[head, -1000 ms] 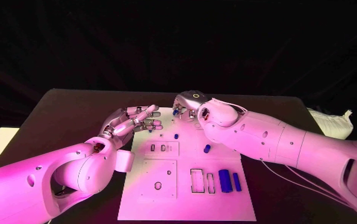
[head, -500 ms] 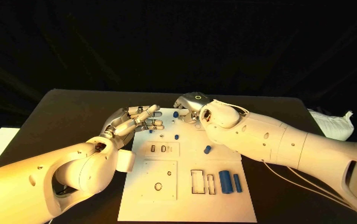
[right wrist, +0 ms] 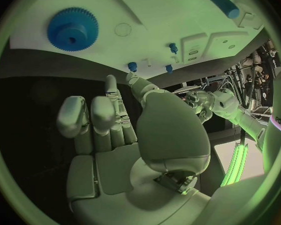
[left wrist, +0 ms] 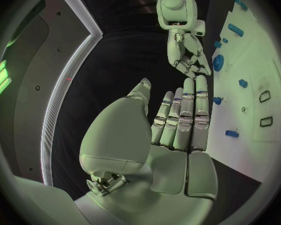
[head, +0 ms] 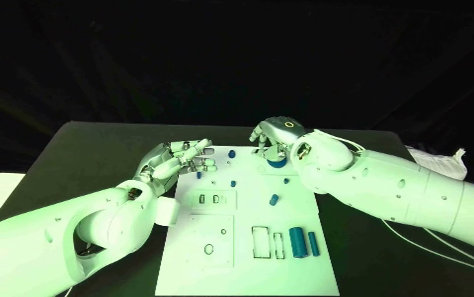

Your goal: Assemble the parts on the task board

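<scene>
The white task board (head: 247, 256) lies in the middle of the black table. A blue gear (head: 277, 163) (right wrist: 72, 28) (left wrist: 218, 62) sits near its far edge. My right hand (head: 274, 135) (right wrist: 115, 130) hovers just above and behind the gear, fingers loosely bent, holding nothing. My left hand (head: 181, 159) (left wrist: 178, 122) hangs over the board's far left edge, fingers straight and together, also empty. Small blue pegs (head: 233, 183) (head: 286, 181) (head: 274, 200) dot the upper board. Two long blue cylinders (head: 297, 242) (head: 313, 243) lie at the lower right beside rectangular slots (head: 261, 240).
Another small blue peg (head: 231, 153) lies at the board's far edge between my hands. Oval and rectangular recesses (head: 209, 248) mark the board's lower left. A pale bundle (head: 435, 160) sits at the table's right edge. Black table surrounds the board.
My right hand has moved to the right along the board's far edge and lifted a little; the blue gear now shows below it. My left hand has hardly moved.
</scene>
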Motion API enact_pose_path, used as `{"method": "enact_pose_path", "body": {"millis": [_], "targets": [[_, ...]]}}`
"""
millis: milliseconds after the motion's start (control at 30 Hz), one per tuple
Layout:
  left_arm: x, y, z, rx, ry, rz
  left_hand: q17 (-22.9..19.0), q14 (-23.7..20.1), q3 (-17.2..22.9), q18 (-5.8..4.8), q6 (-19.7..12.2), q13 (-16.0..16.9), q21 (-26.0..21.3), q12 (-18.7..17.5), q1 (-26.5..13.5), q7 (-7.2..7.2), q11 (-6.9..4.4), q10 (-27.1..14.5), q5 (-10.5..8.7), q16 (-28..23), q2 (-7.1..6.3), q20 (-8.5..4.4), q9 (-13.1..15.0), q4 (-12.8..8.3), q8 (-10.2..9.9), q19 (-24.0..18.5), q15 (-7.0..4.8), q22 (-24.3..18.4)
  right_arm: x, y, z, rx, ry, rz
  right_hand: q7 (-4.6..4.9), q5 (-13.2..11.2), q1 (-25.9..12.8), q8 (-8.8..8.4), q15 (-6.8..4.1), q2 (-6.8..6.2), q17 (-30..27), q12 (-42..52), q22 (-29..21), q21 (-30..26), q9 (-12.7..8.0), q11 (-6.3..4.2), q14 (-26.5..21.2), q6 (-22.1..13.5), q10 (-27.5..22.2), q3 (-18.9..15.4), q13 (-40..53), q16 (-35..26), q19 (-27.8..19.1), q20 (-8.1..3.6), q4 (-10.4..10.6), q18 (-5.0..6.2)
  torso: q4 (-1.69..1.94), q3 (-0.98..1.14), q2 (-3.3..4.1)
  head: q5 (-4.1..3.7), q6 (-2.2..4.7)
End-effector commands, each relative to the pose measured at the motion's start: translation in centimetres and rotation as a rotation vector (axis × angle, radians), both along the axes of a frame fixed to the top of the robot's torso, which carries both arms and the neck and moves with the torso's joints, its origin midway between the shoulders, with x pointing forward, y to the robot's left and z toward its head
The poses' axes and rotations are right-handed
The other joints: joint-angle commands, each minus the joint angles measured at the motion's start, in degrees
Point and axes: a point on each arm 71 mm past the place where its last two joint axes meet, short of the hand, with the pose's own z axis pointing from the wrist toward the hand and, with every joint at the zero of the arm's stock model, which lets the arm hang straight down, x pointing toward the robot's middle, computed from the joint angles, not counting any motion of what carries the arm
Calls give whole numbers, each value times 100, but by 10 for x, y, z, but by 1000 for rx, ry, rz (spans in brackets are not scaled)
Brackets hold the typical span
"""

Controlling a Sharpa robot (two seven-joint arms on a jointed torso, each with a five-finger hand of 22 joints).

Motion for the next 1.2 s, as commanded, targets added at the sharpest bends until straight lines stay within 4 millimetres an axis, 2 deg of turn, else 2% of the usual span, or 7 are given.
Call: {"method": "enact_pose_path", "body": {"millis": [33,67,133,167,467,933,1200], "targets": [[1,-2,1,-13,-14,-24,9,-26,1,43,13,-4,28,-21,-3,32,19,4,-18,-6,53,7,-6,-25,-23,-10,19,7,-1,-17,-1,66,105,-82,-111,49,-148,-34,-164,-87,1703,2939,927,532,-28,-172,411,-20,618,-435,2996,1307,593,-181,190,-198,-93,-15,-26,-1,16],[1,-1,1,-13,-14,-23,9,-26,1,43,13,-4,28,-21,-3,32,19,4,-18,-6,53,7,-6,-25,-23,-10,19,7,0,-22,-1,64,127,-99,-62,165,-40,-79,-199,-105,2039,4087,1114,645,-30,-112,363,-37,318,-729,4301,1582,672,-145,296,-239,-105,-15,-30,3,15],[1,-1,1,-13,-14,-23,9,-26,1,43,13,-4,28,-21,-3,32,19,4,-18,-6,53,7,-6,-25,-23,-10,19,7,0,-30,-3,56,160,-126,-60,268,-51,-79,20,89,2235,4910,1259,712,-35,-81,366,-192,286,-986,5242,1712,730,-108,558,-249,-123,-14,-41,9,17],[2,-1,1,-13,-14,-23,9,-26,1,43,13,-4,28,-21,-3,32,19,4,-18,-6,53,7,-6,-25,-23,-10,19,7,1,-35,-4,51,179,-142,-15,246,-59,-107,-13,19,2333,5197,1329,745,-45,-52,377,-261,314,-1138,5580,1772,769,-73,629,-268,-127,-10,-43,6,21],[2,-1,1,-13,-11,-24,15,-23,3,44,20,-2,31,-17,2,29,18,12,-17,-5,61,7,-4,-33,-19,-11,18,9,5,-54,-10,15,243,-205,66,305,292,-112,72,8,2695,5944,1555,855,-44,38,421,-422,404,-1676,6524,1997,881,13,1126,-305,-122,-17,-42,-51,-9],[1,-2,-1,-11,6,-35,23,-22,5,44,21,-1,35,-16,7,31,18,13,-16,-6,71,7,-4,-40,-20,-13,18,11,12,-53,-21,-20,288,-216,72,407,514,-55,101,101,3188,6634,1802,968,-27,57,507,-330,698,-1748,7261,2270,1030,46,1217,-354,-116,-17,-31,-44,-43],[1,-2,-1,-10,10,-38,26,-23,7,44,18,-2,36,-17,11,33,20,11,-15,-7,76,7,-5,-45,-22,-15,18,12,13,-47,-27,-25,306,-201,64,651,575,-35,97,190,3259,6738,1855,992,-26,52,518,-265,744,-1741,7376,2308,1060,44,1163,-364,-122,-13,-32,-20,-82]]}}
